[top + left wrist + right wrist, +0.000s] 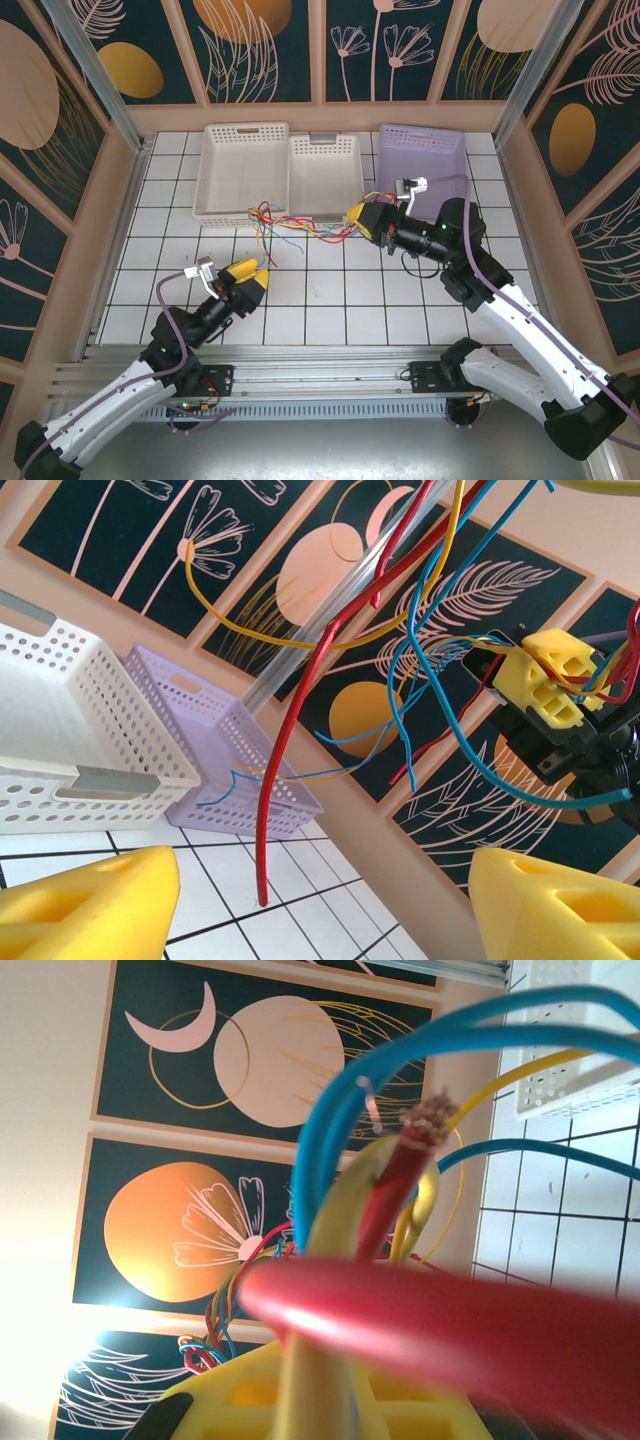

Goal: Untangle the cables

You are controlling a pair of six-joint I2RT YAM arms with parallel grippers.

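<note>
no legible text, labels, brands, numbers or signs on any surface

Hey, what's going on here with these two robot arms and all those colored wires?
Two robot arms are working on a tangle of thin colored cables in front of the baskets. The right tool is shut on one end of the bundle and holds it up, with red, blue and yellow strands hanging loose. The left tool is open near the dangling ends, gripping nothing. The cables are not yet separated.
</note>
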